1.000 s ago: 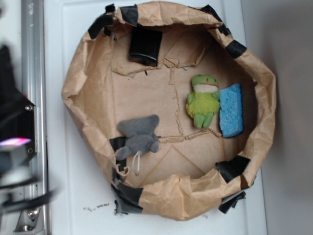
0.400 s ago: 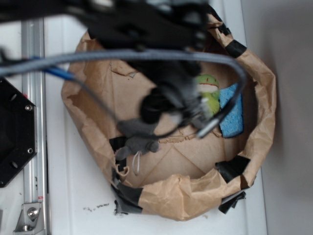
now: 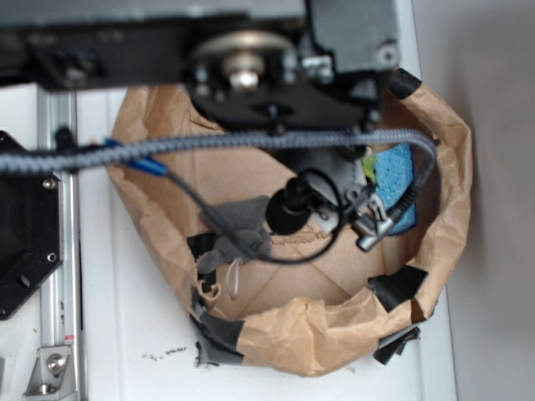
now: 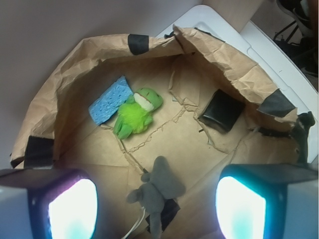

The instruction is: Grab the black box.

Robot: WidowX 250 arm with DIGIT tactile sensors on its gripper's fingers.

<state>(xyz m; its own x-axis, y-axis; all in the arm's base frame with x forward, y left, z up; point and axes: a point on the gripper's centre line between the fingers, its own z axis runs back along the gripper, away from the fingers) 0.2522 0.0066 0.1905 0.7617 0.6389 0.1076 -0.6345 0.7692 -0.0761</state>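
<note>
The arm (image 3: 276, 75) stretches across the top of the exterior view, dark and blurred, blocking the far half of the brown paper nest (image 3: 443, 217) that sits on the white tabletop (image 3: 125, 334). A grey cable (image 3: 167, 149) runs across the frame. Beneath the arm, the grey plush toy (image 3: 234, 225) peeks out, and a corner of the blue sponge (image 3: 393, 167) shows near the right wall.

Over to the wrist view, looking straight down into the nest. The gripper (image 4: 157, 209) hangs high, its jaws spread wide, two glowing fingertips (image 4: 72, 209) sitting at the bottom corners of the frame with nothing between them but open air. The black box (image 4: 222, 110) lies on the paper floor toward the right, tucked just under the crumpled wall, glossy and flat, well apart from the fingertips. The grey plush toy (image 4: 159, 191) sits low and centre, right below the gap between the jaws. The green plush frog (image 4: 137, 112) lies to the left of centre, and the blue sponge (image 4: 109, 99) touches its far side. Black tape strips (image 4: 138, 44) patch the paper rim. At the left edge of the exterior view, the black hexagonal plate (image 3: 25, 234) sits by a metal rail (image 3: 58, 276).
</note>
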